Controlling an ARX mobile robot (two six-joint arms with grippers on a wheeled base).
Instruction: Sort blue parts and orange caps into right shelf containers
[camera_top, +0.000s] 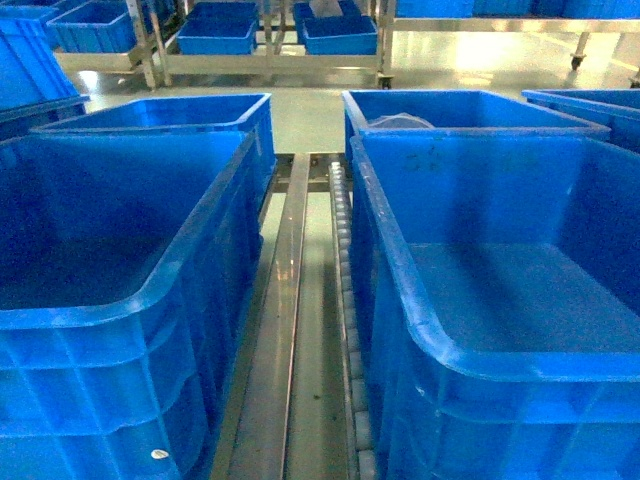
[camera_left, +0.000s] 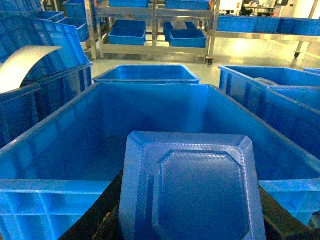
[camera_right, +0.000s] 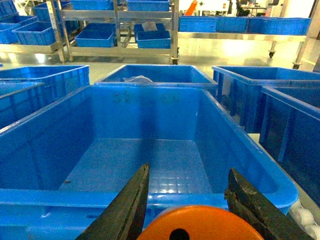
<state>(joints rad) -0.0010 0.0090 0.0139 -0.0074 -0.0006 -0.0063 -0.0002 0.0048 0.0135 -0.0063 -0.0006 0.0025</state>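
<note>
In the left wrist view a blue part (camera_left: 200, 190), a flat square tray-like piece with cut corners, stands upright between the dark fingers (camera_left: 102, 217) of my left gripper (camera_left: 190, 205), which is shut on it. It hovers at the near rim of a big blue container (camera_left: 55, 187). In the right wrist view an orange cap (camera_right: 210, 222) with a dark centre hole sits between the fingers (camera_right: 132, 200) of my right gripper (camera_right: 189, 168), gripped at its sides, just before the near rim of another blue container (camera_right: 65, 196). Neither gripper shows in the head view.
The head view has two large blue bins, left (camera_top: 90, 320) and right (camera_top: 500, 365), with a metal roller rail (camera_top: 300, 330) between them. More bins (camera_top: 450, 105) stand behind. Steel shelves with blue trays (camera_top: 340, 35) line the back.
</note>
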